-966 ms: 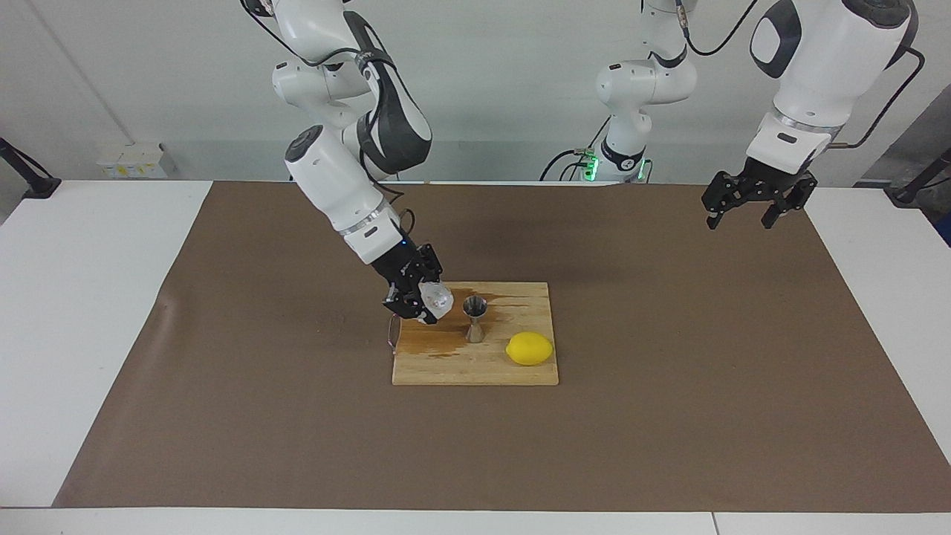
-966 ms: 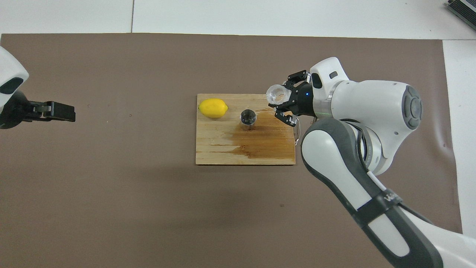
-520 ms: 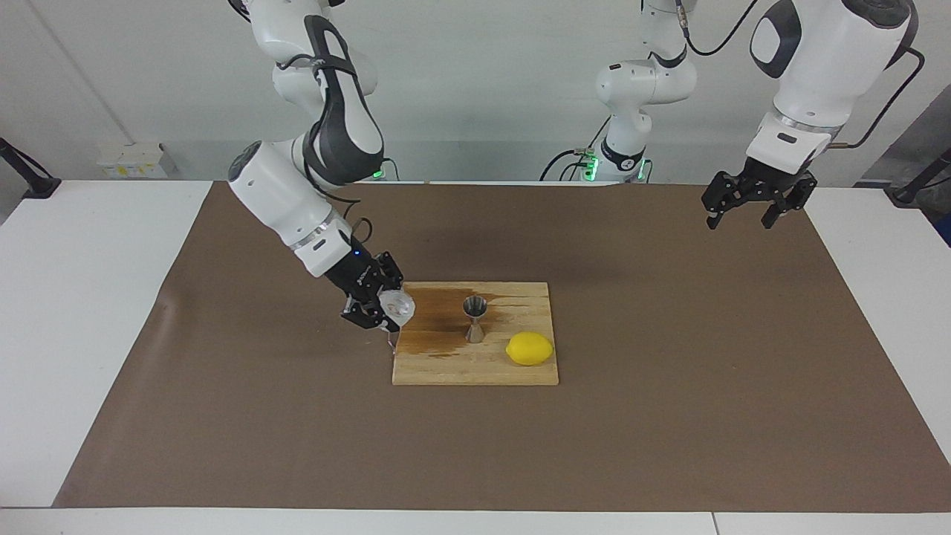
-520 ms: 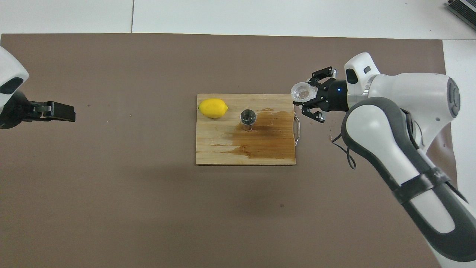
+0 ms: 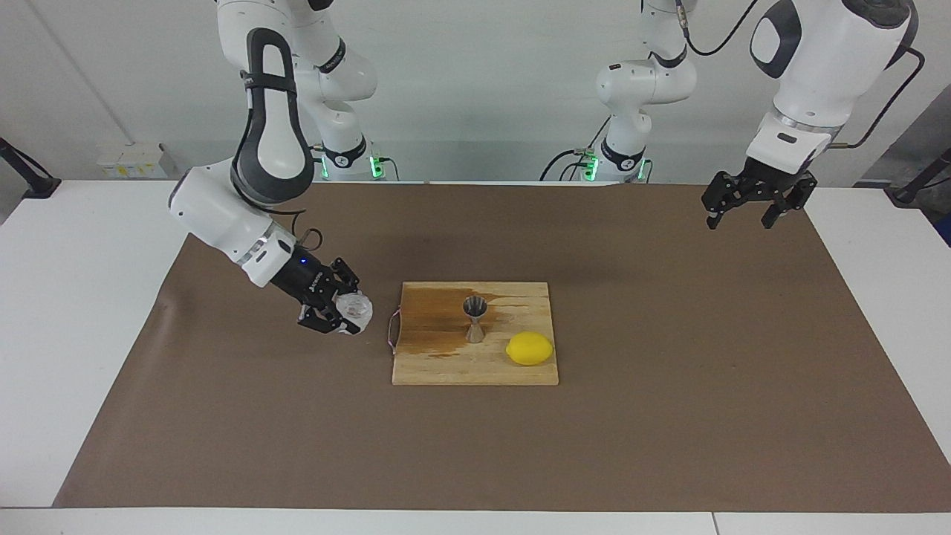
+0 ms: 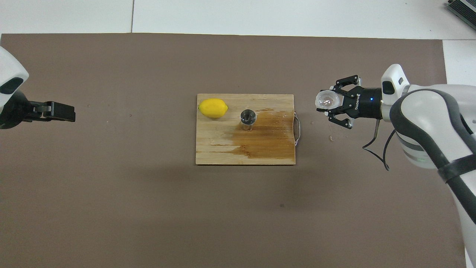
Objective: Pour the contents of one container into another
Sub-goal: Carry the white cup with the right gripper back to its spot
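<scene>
Clear cup (image 5: 354, 307) sits clamped in right claw (image 5: 336, 310) over brown mat; left claw (image 5: 749, 200) spread wide.

Bright, even overhead light; soft shadows, sharp.

The cup (image 5: 354, 308) looks like clear, faceted plastic or glass, whitish and glossy. The jigger (image 5: 475, 318) is shiny silvery metal. The board (image 5: 475, 364) is pale wood with a dark wet-looking stain and a thin metal handle (image 5: 391, 334). The lemon (image 5: 529, 348) has a smooth, slightly glossy skin. The brown mat (image 5: 669, 416) is matt and paper-like
</scene>
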